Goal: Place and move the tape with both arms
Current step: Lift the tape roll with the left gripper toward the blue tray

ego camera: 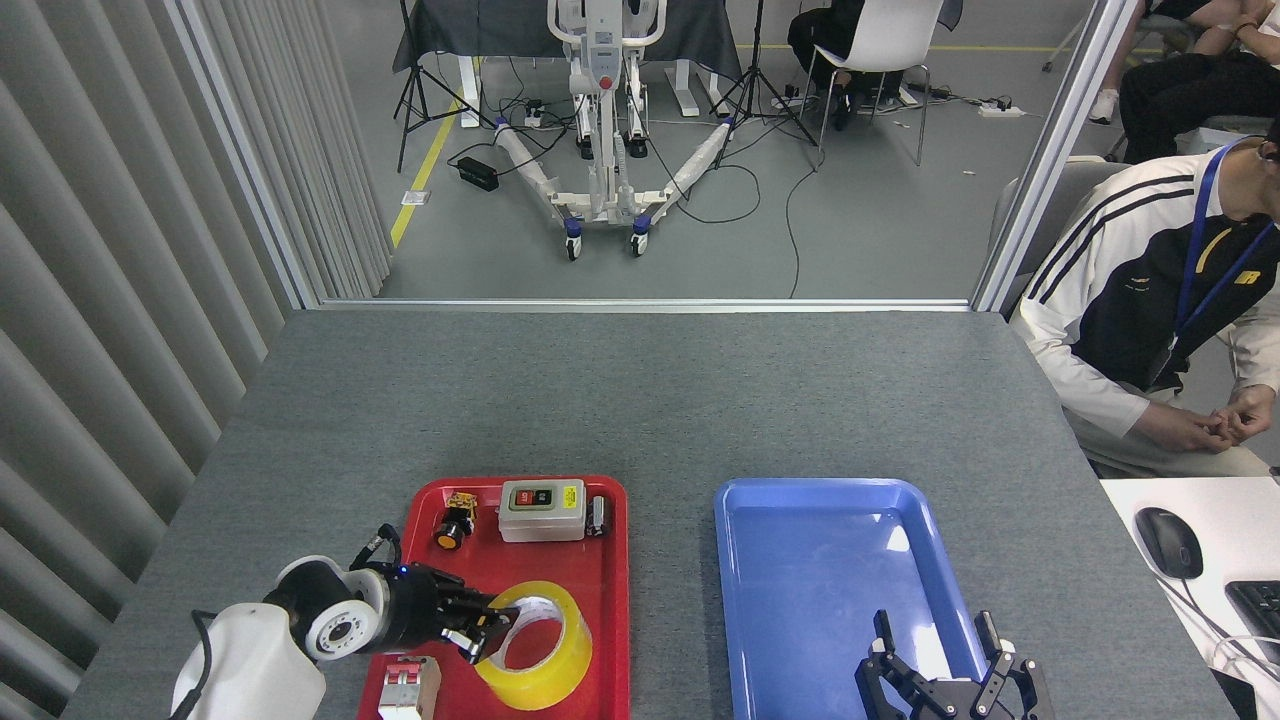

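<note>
The tape (550, 668), a yellow translucent roll with a white core, is in the near part of the red tray (600, 600), tilted with its right side raised. My left gripper (485, 630) reaches in from the left and is shut on the roll's left rim, one finger inside the core. At the bottom edge of the view my right gripper (940, 665) stands open over the near end of the blue tray (810, 560), fingers spread and nothing between them.
The red tray also holds a grey switch box (541, 510), a yellow push button (455, 522), a small metal cylinder (598, 516) and a white breaker (408, 688). A seated person (1150, 300) and a desk with a mouse (1168, 542) are at the right.
</note>
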You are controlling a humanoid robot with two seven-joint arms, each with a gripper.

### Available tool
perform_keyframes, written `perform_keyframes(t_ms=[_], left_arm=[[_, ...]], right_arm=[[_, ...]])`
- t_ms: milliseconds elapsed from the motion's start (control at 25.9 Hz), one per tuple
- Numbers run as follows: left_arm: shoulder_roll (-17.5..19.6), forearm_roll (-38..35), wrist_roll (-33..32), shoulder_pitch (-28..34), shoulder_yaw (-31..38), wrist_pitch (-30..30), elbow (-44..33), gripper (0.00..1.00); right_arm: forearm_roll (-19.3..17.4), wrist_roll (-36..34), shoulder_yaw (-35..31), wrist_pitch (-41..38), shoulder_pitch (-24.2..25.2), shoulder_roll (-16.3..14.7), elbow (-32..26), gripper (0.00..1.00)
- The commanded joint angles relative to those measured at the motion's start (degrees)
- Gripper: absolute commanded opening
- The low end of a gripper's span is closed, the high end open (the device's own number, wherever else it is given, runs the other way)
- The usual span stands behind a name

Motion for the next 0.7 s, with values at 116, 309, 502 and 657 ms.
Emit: perform_keyframes(t_ms=[116,309,502,657], left_arm=[[-5.6,19.9,3.6,-0.4,5.3,-8.3,0.3,0.00],[-12.1,22.1,5.9,0.4,6.0,-8.3,5.2,0.00],[-15.2,23.3,7.7,0.4,6.6,-8.3,8.1,0.00],[-16.4,23.4,9.8,0.4,6.7,-8.3,8.2,0.00]], right_arm=[[0.0,0.0,0.0,0.0,0.2,0.0,0.1,1.00],[0.0,-0.3,0.1,-0.2,0.3,0.0,0.1,1.00],[0.2,-5.8,-0.2,-10.1,1.2,-1.1,0.4,1.00],[0.2,-13.0,-2.4,-23.3,1.8,-1.8,0.5,1.00]])
